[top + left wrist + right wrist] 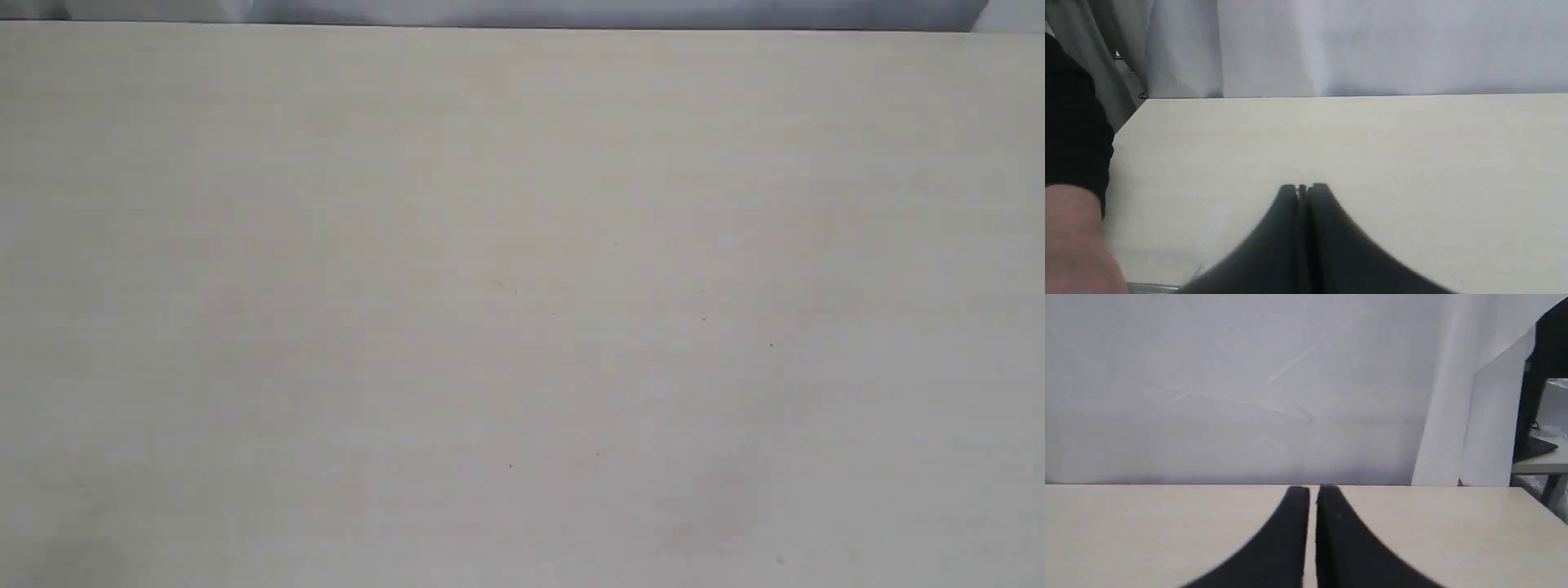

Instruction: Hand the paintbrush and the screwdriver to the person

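Observation:
No view shows the paintbrush or the screwdriver. The person's bare skin (pixel 1073 245) shows blurred and very close at the edge of the left wrist view, below a black sleeve (pixel 1069 122); whether the palm faces up cannot be told. My left gripper (pixel 1302 188) hovers well above the pale table (pixel 1412 163), its black fingers pressed together with nothing between them. My right gripper (pixel 1312 490) is also shut, with only a thin slit between the fingers and nothing held. Neither gripper appears in the exterior view.
The exterior view shows only the bare cream tabletop (pixel 522 294) up to its far edge. A white curtain (pixel 1249 396) hangs behind the table. A thin grey metallic strip (pixel 1151 289) lies at the frame's edge beside the left gripper.

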